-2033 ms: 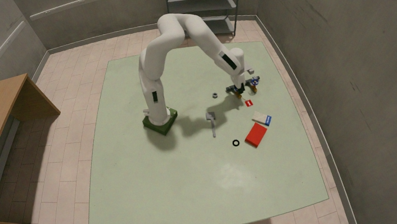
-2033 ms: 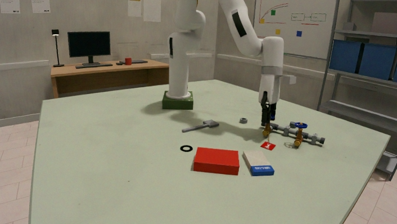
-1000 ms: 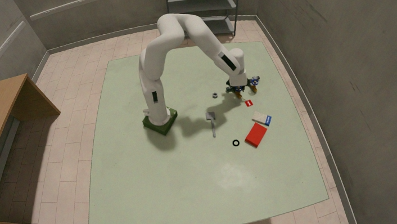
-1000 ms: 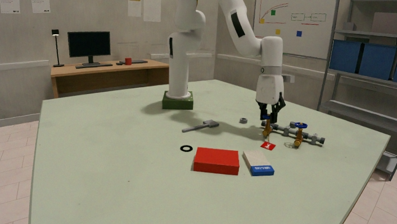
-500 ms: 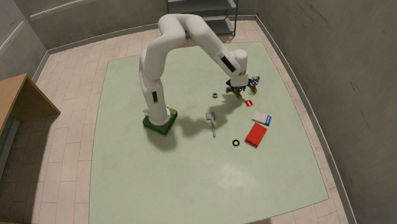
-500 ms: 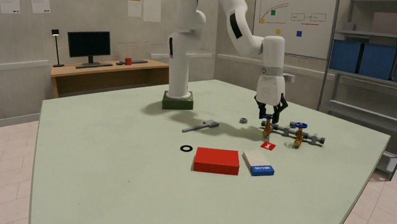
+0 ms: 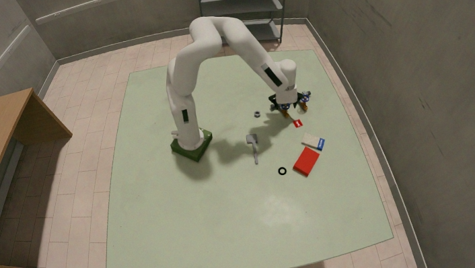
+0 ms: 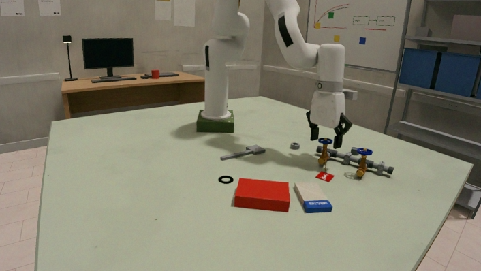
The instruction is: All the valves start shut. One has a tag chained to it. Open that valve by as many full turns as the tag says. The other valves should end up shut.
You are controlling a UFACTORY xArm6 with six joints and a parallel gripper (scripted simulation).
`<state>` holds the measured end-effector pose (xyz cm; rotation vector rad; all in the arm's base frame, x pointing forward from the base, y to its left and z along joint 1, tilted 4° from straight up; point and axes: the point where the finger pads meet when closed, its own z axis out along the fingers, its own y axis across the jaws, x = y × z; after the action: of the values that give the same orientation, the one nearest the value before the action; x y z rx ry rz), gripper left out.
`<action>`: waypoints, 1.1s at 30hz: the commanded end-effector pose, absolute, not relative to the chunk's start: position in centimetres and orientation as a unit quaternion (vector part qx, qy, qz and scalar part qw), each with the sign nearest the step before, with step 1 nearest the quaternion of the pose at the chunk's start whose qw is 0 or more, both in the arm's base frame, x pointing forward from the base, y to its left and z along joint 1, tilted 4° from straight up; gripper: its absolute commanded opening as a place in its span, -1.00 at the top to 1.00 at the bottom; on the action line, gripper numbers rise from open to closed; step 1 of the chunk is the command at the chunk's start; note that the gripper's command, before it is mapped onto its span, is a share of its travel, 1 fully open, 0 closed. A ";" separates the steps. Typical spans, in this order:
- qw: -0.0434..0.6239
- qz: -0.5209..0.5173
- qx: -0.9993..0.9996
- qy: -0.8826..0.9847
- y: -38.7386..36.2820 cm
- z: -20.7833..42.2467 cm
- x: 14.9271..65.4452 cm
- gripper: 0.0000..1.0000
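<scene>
A grey pipe (image 8: 344, 157) carries two brass valves with blue handwheels. The left valve (image 8: 325, 141) (image 7: 285, 107) has a red tag (image 8: 324, 176) (image 7: 297, 123) chained to it, lying on the table in front of it. The right valve (image 8: 364, 152) (image 7: 305, 98) has no tag. My gripper (image 8: 326, 140) (image 7: 285, 104) hangs straight down over the left valve. Its fingers are open wide, one on each side of the blue handwheel, not touching it. The tag's marking is too small to read.
A red block (image 8: 262, 194) (image 7: 306, 161), a white and blue box (image 8: 313, 197) (image 7: 313, 141), a black ring (image 8: 225, 176) (image 7: 282, 174), a grey scraper-like tool (image 8: 242, 152) (image 7: 253, 145) and a grey nut (image 8: 295, 146) (image 7: 257, 112) lie on the green table. The arm's base (image 8: 215, 121) stands behind.
</scene>
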<state>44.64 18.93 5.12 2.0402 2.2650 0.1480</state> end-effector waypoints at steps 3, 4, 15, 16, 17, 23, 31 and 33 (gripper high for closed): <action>0.046 0.051 0.668 0.741 19.0 5.3 44.8 -1.00; 0.046 0.051 0.668 0.741 19.0 5.3 44.8 -1.00; 0.045 0.052 0.684 0.726 19.0 5.3 44.8 -1.00; 0.044 0.052 0.690 0.721 19.0 5.3 44.8 -1.00; 0.044 0.052 0.697 0.714 19.0 5.3 44.8 -1.00; 0.038 0.057 0.766 0.639 19.0 5.3 44.8 -1.00; 0.028 0.062 0.862 0.502 19.0 5.3 44.8 -1.00; 0.023 0.064 0.879 0.471 19.0 5.3 44.8 -1.00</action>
<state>44.65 18.92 5.13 2.5375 1.7766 0.1868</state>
